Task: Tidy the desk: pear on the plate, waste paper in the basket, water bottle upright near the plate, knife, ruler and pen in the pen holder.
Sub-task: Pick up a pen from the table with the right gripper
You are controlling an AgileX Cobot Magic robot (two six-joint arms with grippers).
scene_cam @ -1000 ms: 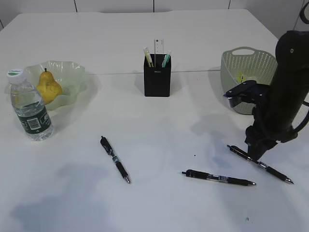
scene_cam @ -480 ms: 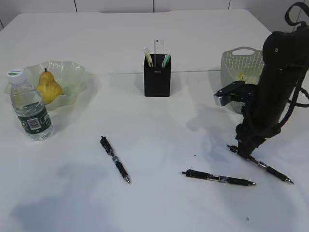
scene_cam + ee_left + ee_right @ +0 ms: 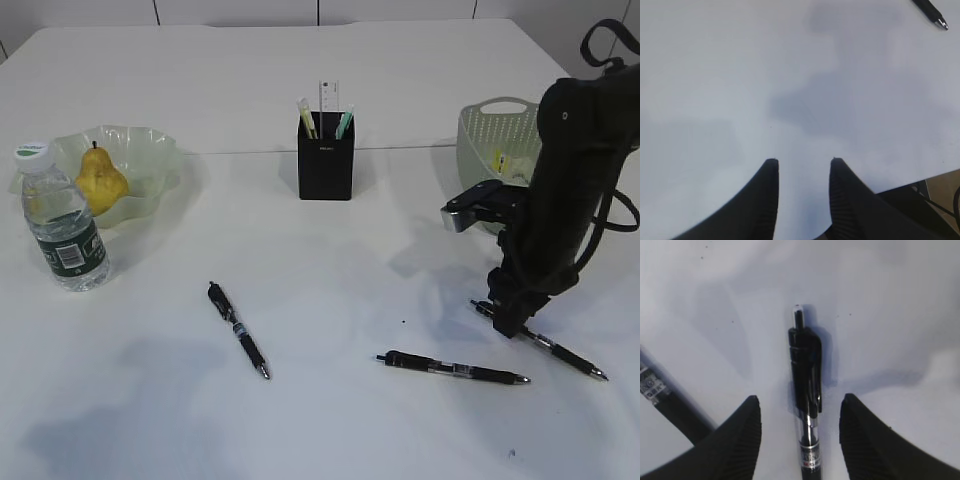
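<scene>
Pen (image 3: 806,390) flat on desk (image 3: 330,90), right of pen holder (image 3: 325,155); right gripper (image 3: 800,422) straddles it, jaws apart, not touching. Left gripper (image 3: 801,175) part-open, empty.

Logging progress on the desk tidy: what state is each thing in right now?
pear: on plate
bottle: upright, capped, beside plate
pen holder: upright, holding ruler
basket: upright, paper scraps inside
three pens: lying on desk
right gripper: open, straddling right pen
left gripper: open, empty
</scene>
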